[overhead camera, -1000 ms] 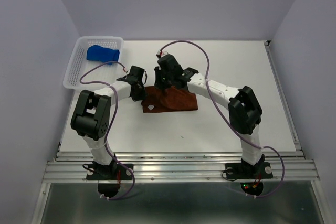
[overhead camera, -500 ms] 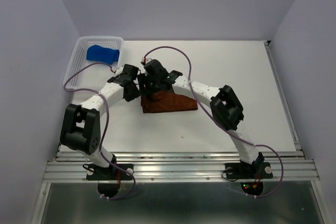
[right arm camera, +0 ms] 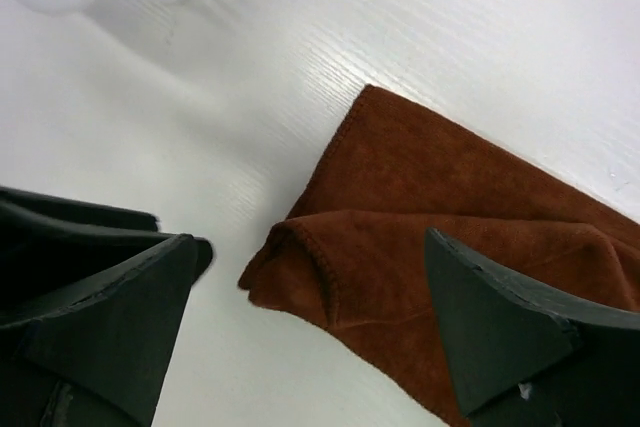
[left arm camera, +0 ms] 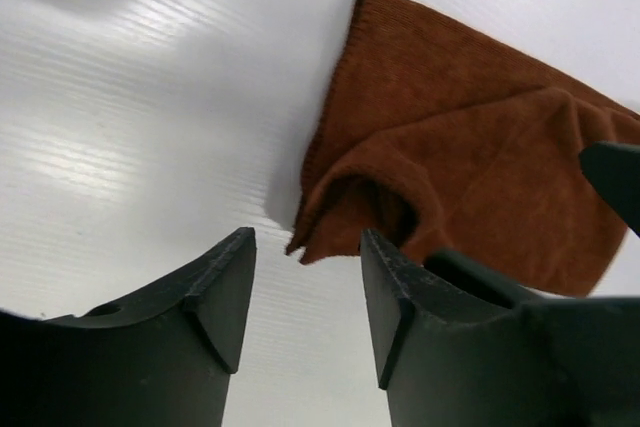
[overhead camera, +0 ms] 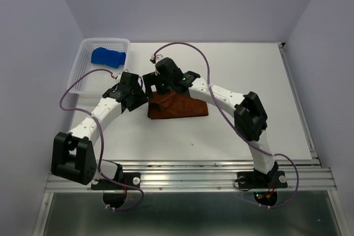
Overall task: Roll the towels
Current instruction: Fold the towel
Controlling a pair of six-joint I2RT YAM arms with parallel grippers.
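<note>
On the white desk (overhead camera: 249, 70), the rust-brown cloth towel (overhead camera: 180, 106) lies loosely folded, its left end curled over. The left gripper (left arm camera: 305, 247) and right gripper (right arm camera: 310, 244) crowd that end, the jaws of both released and empty. Farther back on the left, the royal blue cloth towel (overhead camera: 109, 56) sits bunched in the white perforated plastic basket (overhead camera: 74, 78).

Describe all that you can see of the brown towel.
The brown towel is rust-coloured soft cloth lying on the white table, not rolled. It is folded over loosely, with a small curled fold at its left end. The left hand and the right hand hover open above that end, and neither grips it.
</note>
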